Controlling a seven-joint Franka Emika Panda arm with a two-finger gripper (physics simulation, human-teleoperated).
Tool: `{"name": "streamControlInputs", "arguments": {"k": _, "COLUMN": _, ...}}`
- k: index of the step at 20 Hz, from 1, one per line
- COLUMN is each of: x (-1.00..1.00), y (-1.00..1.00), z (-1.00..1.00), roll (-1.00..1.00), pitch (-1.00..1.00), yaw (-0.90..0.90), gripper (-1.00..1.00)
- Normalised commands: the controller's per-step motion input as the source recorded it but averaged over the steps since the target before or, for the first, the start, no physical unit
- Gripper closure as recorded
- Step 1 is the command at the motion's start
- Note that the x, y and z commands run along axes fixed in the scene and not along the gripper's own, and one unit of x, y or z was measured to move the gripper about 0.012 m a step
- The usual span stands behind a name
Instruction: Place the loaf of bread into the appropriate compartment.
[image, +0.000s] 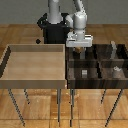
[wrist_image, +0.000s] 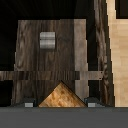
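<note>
My gripper (image: 79, 48) hangs over the dark divided bin (image: 97, 86), above its back cell on the exterior view's left (image: 75, 56). It is shut on the loaf of bread (image: 78, 51), a tiny brown block. In the wrist view the loaf (wrist_image: 62, 96) shows as a tan-brown wedge between my fingertips (wrist_image: 25, 103), with the gripper (wrist_image: 59, 103) above a striped dark-wood divider (wrist_image: 55, 75). Beyond the divider lies a cell (wrist_image: 30, 45) with dark-brown walls that holds a small grey-white block (wrist_image: 47, 39).
A large undivided light-wood tray (image: 35, 77) stands at the exterior view's left, touching the bin; its wall shows in the wrist view (wrist_image: 120, 50). A small grey-white block sits in the front left cell, a small white rounded object in the front right cell, and a thin grey upright item in the back right cell (image: 113, 48).
</note>
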Motion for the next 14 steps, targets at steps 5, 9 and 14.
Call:
{"name": "streamControlInputs", "arguments": {"k": 5, "x": 1.0, "y": 0.0, "z": 0.0, "roll": 0.0, "pitch": 0.0, "yaw": 0.0, "gripper": 1.0}}
{"name": "streamControlInputs", "arguments": {"k": 9, "x": 0.5, "y": 0.0, "z": 0.0, "roll": 0.0, "pitch": 0.0, "yaw": 0.0, "gripper": -1.0}}
{"name": "streamControlInputs", "arguments": {"k": 14, "x": 0.0, "y": 0.0, "z": 0.0, "roll": 0.0, "pitch": 0.0, "yaw": 0.0, "gripper": -1.0}}
